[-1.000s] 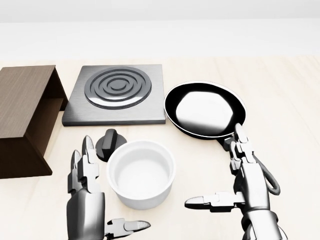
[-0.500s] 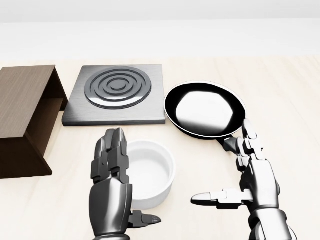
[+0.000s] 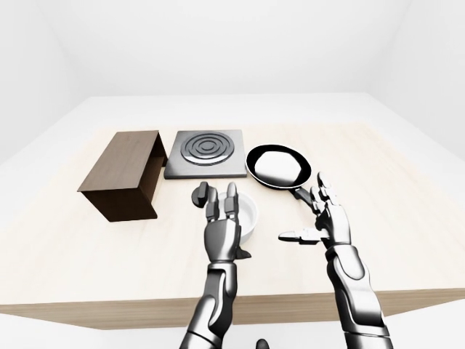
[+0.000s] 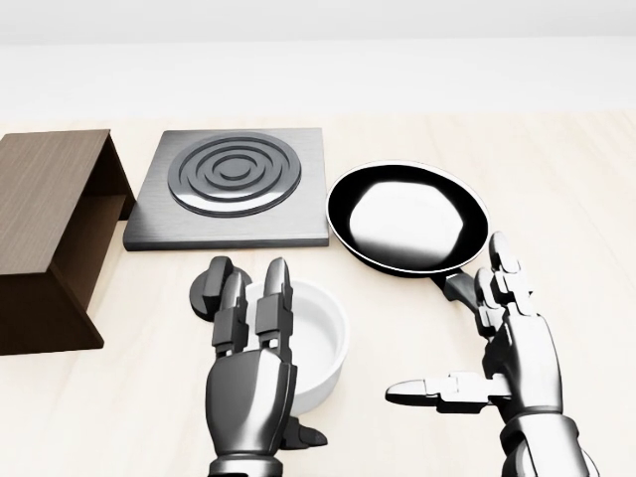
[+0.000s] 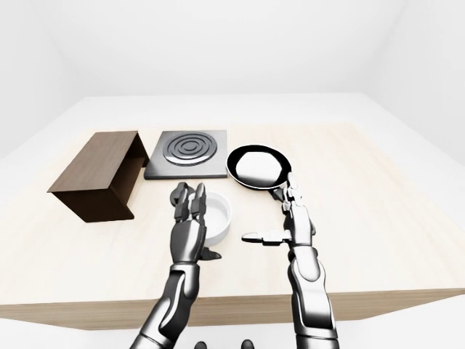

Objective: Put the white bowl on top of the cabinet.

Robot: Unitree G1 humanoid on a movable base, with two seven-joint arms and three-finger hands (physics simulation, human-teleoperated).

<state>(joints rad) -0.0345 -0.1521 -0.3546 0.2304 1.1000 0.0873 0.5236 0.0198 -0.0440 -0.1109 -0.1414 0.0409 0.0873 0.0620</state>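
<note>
Fingers (image 4: 277, 288) of left hand (image 4: 253, 383) stand straight up, spread open, holding nothing; in head view they overlap the left part of the bowl (image 4: 313, 338), back of hand toward camera, thumb poking right under the bowl's near wall. Can't tell if any finger actually touches the rim. Right hand (image 4: 512, 353) is open too, palm facing left, fingers up, thumb stretched out flat toward the bowl but well short of it; empty. Bowl sits on the table (image 4: 576, 199) between the 2 hands, much nearer the left one, upright, white. Cabinet (image 3: 123, 174), dark wood, lies at left of bowl, apart from it, open side facing right. Black knob (image 4: 211, 283) just beside left fingertips at upper left. Hotplate (image 4: 234, 184) above bowl; pan (image 4: 407, 217) to upper right, its handle running down behind right hand's fingers
</note>
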